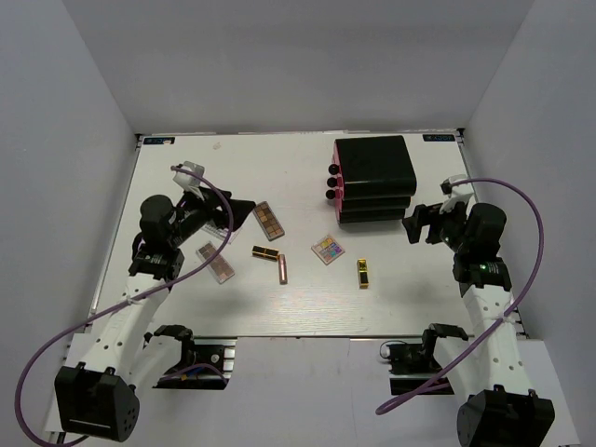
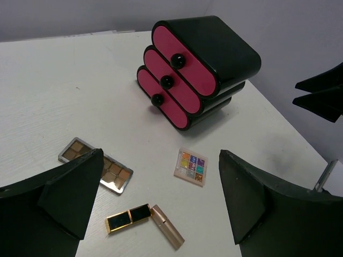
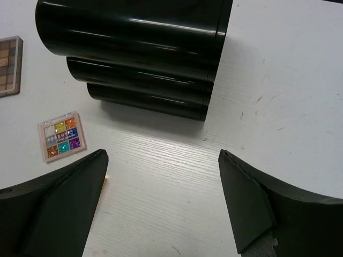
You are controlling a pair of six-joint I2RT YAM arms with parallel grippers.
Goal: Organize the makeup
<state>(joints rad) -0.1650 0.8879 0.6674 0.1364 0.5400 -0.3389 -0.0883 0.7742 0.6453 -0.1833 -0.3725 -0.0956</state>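
Top view, left to right

- Left gripper (image 1: 228, 220): fingers spread wide, nothing between them. It sits above the table (image 1: 186, 307), aimed towards the middle. Left wrist view shows the same wide gap (image 2: 161, 171).
- Near long palette (image 1: 215, 263): flat, long axis on a diagonal, far-left to near-right, just on the near side of the left gripper.
- Far long palette (image 1: 269, 221): same diagonal, just right of the fingertips. In the left wrist view part of its middle is hidden behind the left finger (image 2: 75, 187).
- Black-gold lipstick (image 1: 266, 251): lies on its side, axis left-right.
- Copper lipstick (image 1: 282, 268): on its side, axis far-near. Its far end meets the black-gold tube's right end in an L.
- Square palette (image 1: 327, 249): flat, turned corner-on, apart from the tubes.
- Gold lipstick (image 1: 362, 273): on its side, axis far-near, alone.
- Drawer box (image 1: 374, 177): far right of centre, knobs facing left, pink fronts shut.
- Right gripper (image 1: 416, 223): fingers wide apart, holding nothing, beside the box's near right corner.
- Room: a bare strip runs between the items and the near edge, and there is a broad bare area at the far left
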